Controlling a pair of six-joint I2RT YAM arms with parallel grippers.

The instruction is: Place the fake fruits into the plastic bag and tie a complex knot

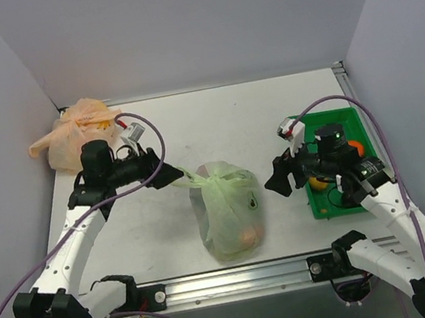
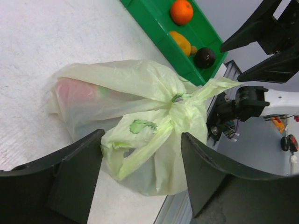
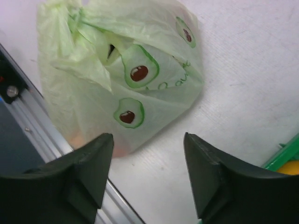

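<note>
Table (image 1: 270, 112): a white surface between pale walls, with an aluminium rail (image 1: 242, 277) along its near edge.
Plastic bag (image 1: 226, 214): pale green, translucent and printed with avocado halves. It lies on the table just behind the rail, between the two arms. Its handles are gathered into a knot (image 2: 180, 105) at the top, and loose ends stick out to either side.
Green tray (image 1: 345, 119): on the right of the table, partly under the right arm and well apart from the plastic bag.
Peach-orange bag (image 1: 73, 138): bunched in the far left corner.
Left gripper (image 1: 170, 175): jaws spread wide and clamping nothing. It points at the bag's upper left end. The wrist view shows the knot and a loose handle in the gap between the fingers. Whether a fingertip touches the plastic cannot be told.
Right gripper (image 1: 276, 183): jaws spread wide and empty. It hangs just to the right of the bag and is aimed at its printed side without touching it.
Fake fruits in the bag: a pink shape (image 2: 74, 91) and an orange one (image 1: 248, 237) show faintly through the plastic. The rest are too veiled to name.
Fake fruits in the tray: an orange (image 2: 181, 11), a yellow-orange piece (image 2: 181, 43) and a dark round piece (image 2: 204, 57) sit spread across it.
</note>
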